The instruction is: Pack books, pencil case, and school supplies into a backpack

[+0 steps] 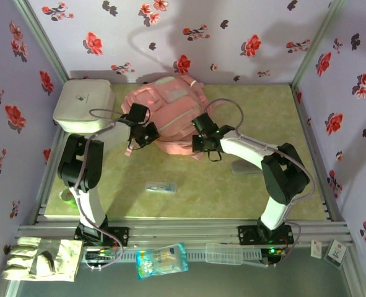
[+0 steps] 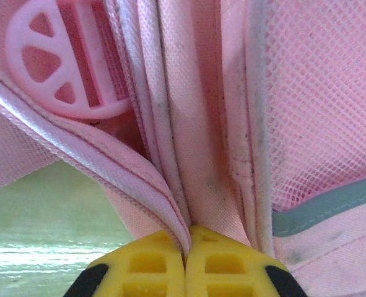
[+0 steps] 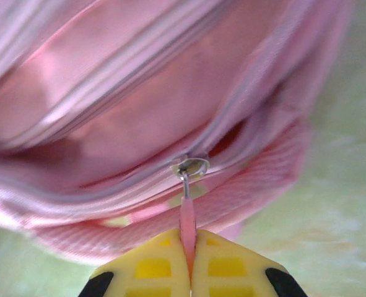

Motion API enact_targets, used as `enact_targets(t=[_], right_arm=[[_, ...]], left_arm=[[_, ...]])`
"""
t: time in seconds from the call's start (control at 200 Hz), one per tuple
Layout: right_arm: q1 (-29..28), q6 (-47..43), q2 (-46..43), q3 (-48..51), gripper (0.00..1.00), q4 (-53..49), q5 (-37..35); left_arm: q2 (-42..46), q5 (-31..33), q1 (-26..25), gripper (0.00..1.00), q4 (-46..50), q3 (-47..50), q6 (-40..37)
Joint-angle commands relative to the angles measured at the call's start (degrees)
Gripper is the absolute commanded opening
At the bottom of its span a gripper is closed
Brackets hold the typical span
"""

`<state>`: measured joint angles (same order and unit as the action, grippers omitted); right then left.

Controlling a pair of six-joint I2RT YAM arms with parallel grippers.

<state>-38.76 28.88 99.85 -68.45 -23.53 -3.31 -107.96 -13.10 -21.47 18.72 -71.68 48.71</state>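
The pink backpack [image 1: 170, 105] lies at the back middle of the table. My left gripper [image 1: 142, 133] is shut on a fold of its fabric edge [image 2: 170, 185] beside the mesh pocket [image 2: 319, 93]. My right gripper [image 1: 205, 141] is shut on the pink zipper pull [image 3: 187, 216], just below the metal slider [image 3: 192, 166]; the zipper gapes a little to the slider's right. The clear packet [image 1: 161, 186] lies on the mat in front. The grey pencil case [image 1: 248, 167] pokes out under my right forearm. A small green roll [image 1: 65, 195] sits by my left arm. The books are out of view.
A white rounded box [image 1: 83, 105] stands at the back left, close to my left arm. Off the front edge lie a glove [image 1: 40, 260], a blue-white bag [image 1: 161, 260], a clear box [image 1: 223, 252] and small cards [image 1: 331, 250]. Floral walls enclose three sides.
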Motion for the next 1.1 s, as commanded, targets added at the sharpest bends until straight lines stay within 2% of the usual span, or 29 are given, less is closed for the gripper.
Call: enact_targets(t=[0.0, 0.105, 0.22, 0.275, 0.345, 0.46, 0.585, 0.78, 1.0, 1.095], right_arm=[[-3.8, -1.1, -1.0, -0.1, 0.0, 4.0, 6.3], [-5.3, 1.1, 0.3, -1.0, 0.0, 6.9, 9.0], [-5.8, 2.8, 1.3, -2.1, 0.0, 9.2, 10.4], [-5.9, 3.0, 1.7, -2.9, 0.0, 9.2, 10.1], [-5.9, 3.1, 2.1, -4.0, 0.0, 7.8, 8.0], [-5.8, 3.0, 2.6, -5.3, 0.0, 4.5, 3.7], [-5.7, 3.0, 2.6, -5.4, 0.0, 3.5, 2.6], [-5.7, 3.8, 2.6, -5.4, 0.0, 4.5, 3.3], [-5.7, 3.9, 2.4, -4.8, 0.0, 4.8, 3.3], [-5.7, 4.0, 2.1, -4.5, 0.0, 4.5, 3.0]], left_arm=[[-2.0, 6.3, 1.0, 0.05, 2.4, -7.1, -8.5], [-2.4, 10.0, 2.0, 0.12, 4.6, -9.0, -10.3], [-1.1, 11.8, 3.5, 0.15, 5.0, -8.1, -10.7], [-0.1, 11.8, 4.1, 0.22, 5.4, -7.4, -10.6], [1.5, 11.9, 4.5, 0.25, 6.2, -6.4, -10.4], [5.6, 9.8, 4.5, 0.38, 7.4, -3.9, -8.0], [10.5, 3.6, 3.7, 0.53, 3.4, 2.4, 0.5], [12.8, 0.1, 0.3, 0.56, -2.9, 9.5, 15.1], [9.1, -0.4, -2.3, 0.57, -7.6, 8.7, 19.3], [6.7, -0.1, -2.8, 0.5, -7.0, 7.2, 19.5]])
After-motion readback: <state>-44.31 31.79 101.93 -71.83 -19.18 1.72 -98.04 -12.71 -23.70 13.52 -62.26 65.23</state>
